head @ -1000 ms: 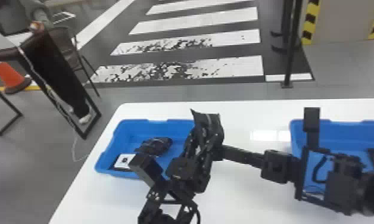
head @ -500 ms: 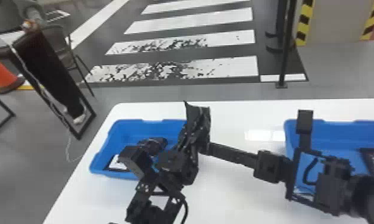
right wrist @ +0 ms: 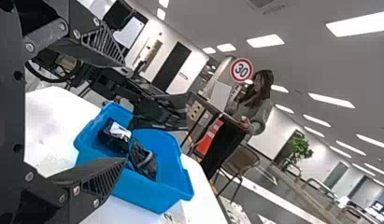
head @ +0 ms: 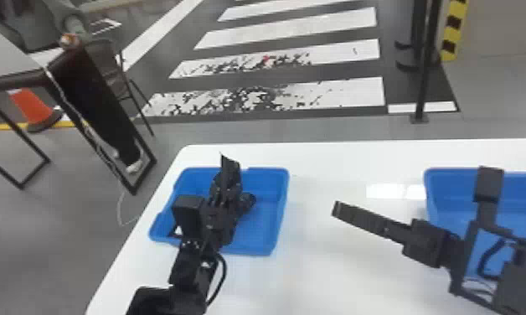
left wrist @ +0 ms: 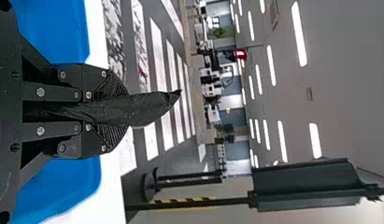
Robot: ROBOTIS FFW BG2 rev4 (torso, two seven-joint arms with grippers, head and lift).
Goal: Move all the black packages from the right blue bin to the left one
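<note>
One black package (left wrist: pixel 143 108) is pinched between the flat fingers of the left gripper (head: pixel 226 188), its free end poking out past the tips at the centre-left of the left wrist view. In the head view that gripper is over the left blue bin (head: pixel 270 209), left of centre, while the right wrist view's lower left shows more black packages (right wrist: pixel 144 161) lying in it. The right gripper (head: pixel 341 210), right of centre in the head view, has its fingers spread wide with nothing between them.
</note>
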